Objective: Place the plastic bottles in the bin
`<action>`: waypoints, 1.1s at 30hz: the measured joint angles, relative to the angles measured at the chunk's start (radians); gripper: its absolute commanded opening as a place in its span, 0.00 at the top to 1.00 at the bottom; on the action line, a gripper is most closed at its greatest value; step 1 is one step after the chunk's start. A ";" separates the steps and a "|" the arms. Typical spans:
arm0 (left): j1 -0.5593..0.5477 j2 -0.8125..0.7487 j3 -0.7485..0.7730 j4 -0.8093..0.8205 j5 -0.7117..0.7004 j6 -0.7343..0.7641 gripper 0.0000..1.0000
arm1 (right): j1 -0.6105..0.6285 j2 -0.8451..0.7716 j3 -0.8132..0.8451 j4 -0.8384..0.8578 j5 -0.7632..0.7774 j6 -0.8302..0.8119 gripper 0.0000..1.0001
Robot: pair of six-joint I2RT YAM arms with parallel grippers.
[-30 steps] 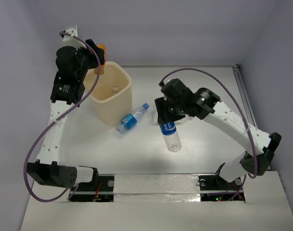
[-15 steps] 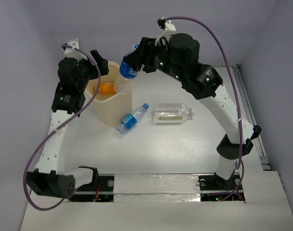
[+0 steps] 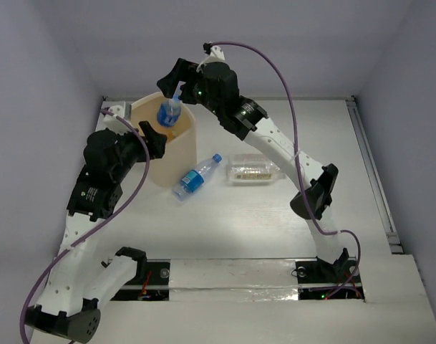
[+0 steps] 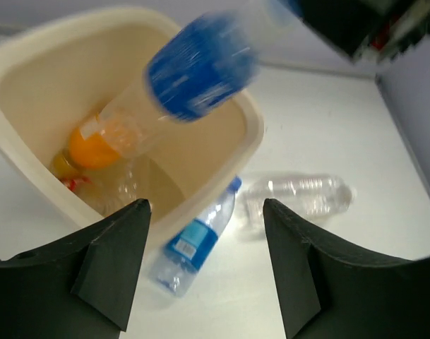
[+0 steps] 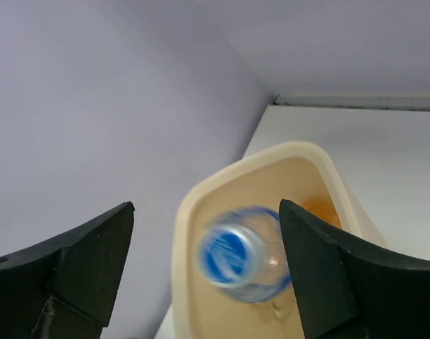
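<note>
Right wrist view has a blue-labelled bottle [image 5: 236, 258] blurred in mid-air, seen end-on over the mouth of the bin [image 5: 285, 150]. It is below the right claw [image 5: 206, 205], whose fingers stand wide and touch nothing. An orange bottle [image 4: 87, 145] lies inside. On the worktop [image 3: 225, 229], a small bottle [image 3: 196, 175] lies just beside the bin, long axis diagonal, and a large clear bottle [image 3: 255, 169] lies crosswise beyond it. The left claw [image 4: 204, 205], wide and empty, looks nearer the small one.

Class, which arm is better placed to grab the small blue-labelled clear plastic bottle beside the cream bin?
Probably left: left gripper hangs open near that bottle; right gripper is over the bin.
</note>
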 measured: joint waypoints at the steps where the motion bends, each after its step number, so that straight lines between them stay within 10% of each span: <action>1: -0.019 -0.004 -0.015 -0.022 -0.006 0.013 0.40 | -0.006 0.010 0.000 -0.002 -0.003 0.002 0.09; 6: -0.272 0.010 -0.048 -0.085 -0.113 0.050 0.39 | -0.023 -0.050 -0.069 -0.001 -0.012 0.003 0.15; 9: -0.425 0.068 -0.048 -0.098 -0.196 0.056 0.40 | -0.047 -0.188 -0.217 0.007 -0.003 -0.018 0.74; 12: -0.478 0.154 -0.050 -0.102 -0.256 0.052 0.46 | -0.075 -0.400 -0.450 0.053 0.012 -0.029 0.97; 19: -0.541 0.334 -0.097 -0.094 -0.391 0.051 0.43 | -0.110 -0.926 -1.033 0.159 0.041 -0.010 0.91; 33: -0.626 0.638 -0.098 0.016 -0.631 0.076 0.21 | -0.129 -1.395 -1.635 0.140 0.081 0.158 0.32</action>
